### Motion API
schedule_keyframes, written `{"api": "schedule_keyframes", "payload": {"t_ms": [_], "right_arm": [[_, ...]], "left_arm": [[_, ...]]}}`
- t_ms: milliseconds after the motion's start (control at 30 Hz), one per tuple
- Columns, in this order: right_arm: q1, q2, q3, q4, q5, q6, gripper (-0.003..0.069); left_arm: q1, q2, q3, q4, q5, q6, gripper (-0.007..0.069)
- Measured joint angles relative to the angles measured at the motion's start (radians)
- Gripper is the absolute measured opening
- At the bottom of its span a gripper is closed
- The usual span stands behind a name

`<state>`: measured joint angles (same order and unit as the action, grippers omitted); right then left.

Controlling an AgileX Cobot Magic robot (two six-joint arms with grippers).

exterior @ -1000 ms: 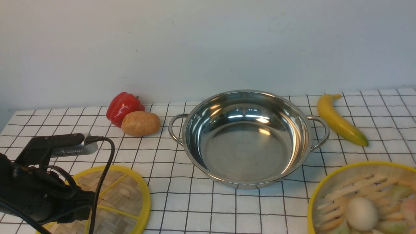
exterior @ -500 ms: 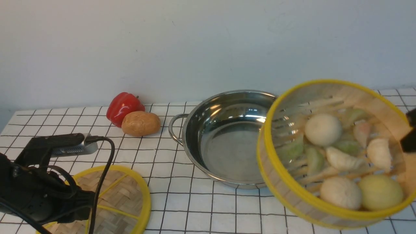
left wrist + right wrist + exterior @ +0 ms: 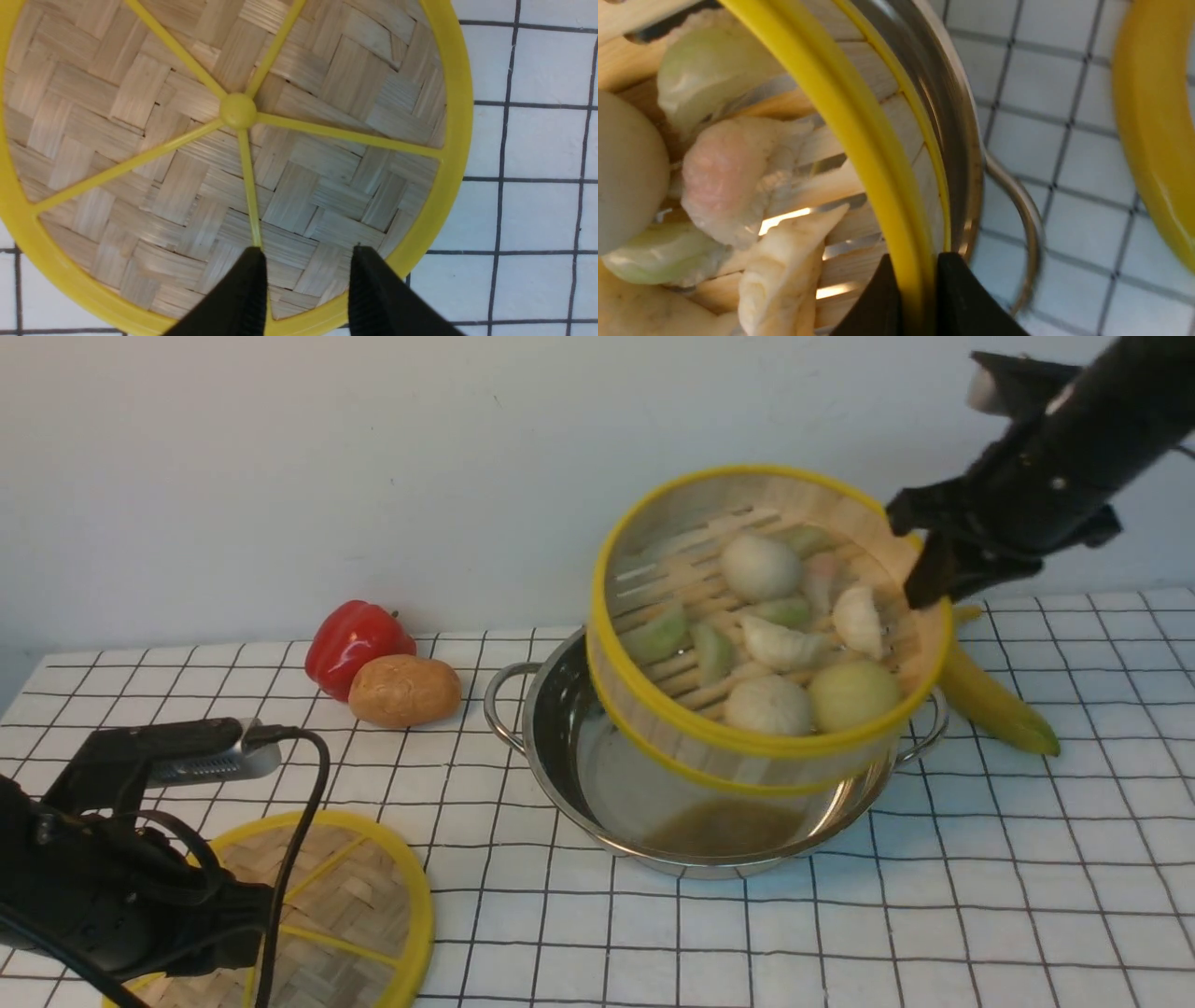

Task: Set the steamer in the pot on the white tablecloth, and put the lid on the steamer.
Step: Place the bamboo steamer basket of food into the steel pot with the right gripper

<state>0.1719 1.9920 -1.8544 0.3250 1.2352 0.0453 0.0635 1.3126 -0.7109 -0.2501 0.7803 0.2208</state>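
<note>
Steamer [image 3: 738, 756] hangs tilted over the pot [image 3: 551, 728], rim pinched in the right hand [image 3: 917, 289] for lowering in, while the left hand [image 3: 306, 275] hovers part-open and empty above the lid [image 3: 224, 140].

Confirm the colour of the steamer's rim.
Yellow rim on the steamer, light wood wall below. Clearest in the front view.

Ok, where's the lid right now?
In the front view the lid lies flat on the white tablecloth at the near left, beneath the left claw, with the potato beyond it.
</note>
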Motion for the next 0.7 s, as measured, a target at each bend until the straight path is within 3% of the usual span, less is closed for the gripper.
{"api": "schedule_keyframes", "payload": {"t_ms": [200, 700], "right_arm": [[0.039, 0.146, -0.139, -0.007, -0.001, 0.053, 0.0088], [0.048, 0.235, -0.142, -0.057, 0.011, 0.066, 0.0088]], "left_arm": [[0.0, 0.0, 0.0, -0.001, 0.0, 0.0, 0.0243], [0.0, 0.0, 0.0, -0.001, -0.001, 0.0, 0.0243]]}}
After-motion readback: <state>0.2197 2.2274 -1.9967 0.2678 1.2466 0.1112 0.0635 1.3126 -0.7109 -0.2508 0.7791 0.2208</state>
